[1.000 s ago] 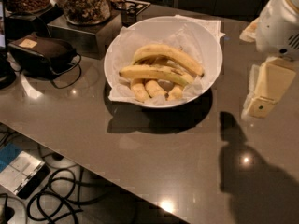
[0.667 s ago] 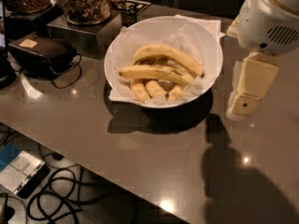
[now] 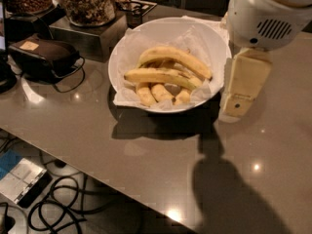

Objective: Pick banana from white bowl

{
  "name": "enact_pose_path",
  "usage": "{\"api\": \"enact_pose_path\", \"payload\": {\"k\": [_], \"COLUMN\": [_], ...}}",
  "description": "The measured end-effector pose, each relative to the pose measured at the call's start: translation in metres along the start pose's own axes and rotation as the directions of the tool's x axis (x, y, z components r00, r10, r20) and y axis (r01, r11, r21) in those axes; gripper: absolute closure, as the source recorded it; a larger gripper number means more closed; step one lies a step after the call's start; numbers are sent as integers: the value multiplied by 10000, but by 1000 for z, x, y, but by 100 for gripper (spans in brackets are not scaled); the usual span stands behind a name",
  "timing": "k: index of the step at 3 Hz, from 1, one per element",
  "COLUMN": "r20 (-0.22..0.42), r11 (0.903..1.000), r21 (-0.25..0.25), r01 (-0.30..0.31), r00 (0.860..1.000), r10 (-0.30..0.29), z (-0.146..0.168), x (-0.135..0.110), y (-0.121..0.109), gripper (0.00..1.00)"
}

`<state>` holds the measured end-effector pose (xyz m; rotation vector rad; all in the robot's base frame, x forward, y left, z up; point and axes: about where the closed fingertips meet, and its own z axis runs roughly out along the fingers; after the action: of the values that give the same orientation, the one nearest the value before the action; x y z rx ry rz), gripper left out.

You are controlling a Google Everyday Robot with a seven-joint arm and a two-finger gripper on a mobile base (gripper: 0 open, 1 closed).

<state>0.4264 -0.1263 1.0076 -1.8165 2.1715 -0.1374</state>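
The white bowl (image 3: 146, 33), lined with crinkled white paper, stands on the grey counter in the upper middle of the camera view. The long, nearly straight pale-yellow banana (image 3: 156, 76) lies across it, tip to the left. A more arched banana (image 3: 178, 57) lies behind it, and short stubby bananas (image 3: 161, 92) lie in front. My gripper (image 3: 237, 101), cream-coloured under a white arm housing (image 3: 265, 13), hangs just right of the bowl's right rim. It is outside the bowl, points down, and holds nothing that I can see.
A dark pouch with a cord (image 3: 41, 57) lies left of the bowl. Jars of snacks (image 3: 87, 4) on a metal box stand at the back left. The counter's front edge runs diagonally at lower left, with cables (image 3: 63, 208) on the floor below.
My arm and gripper have moved left, from the right edge of the view to right beside the bowl's right rim. The bowl and bananas have not moved.
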Motion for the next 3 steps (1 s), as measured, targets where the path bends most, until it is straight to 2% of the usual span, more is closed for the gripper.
{"api": "enact_pose_path", "payload": {"k": [1,3], "r20": [4,161], "r11": [10000,9958], "r21": [6,-910], "r01": [0,63], "r00": [10000,9999], "r10": [0,-49], "z": [0,34], "x": [0,-58], "y": [0,-26], "gripper": [0,0]}}
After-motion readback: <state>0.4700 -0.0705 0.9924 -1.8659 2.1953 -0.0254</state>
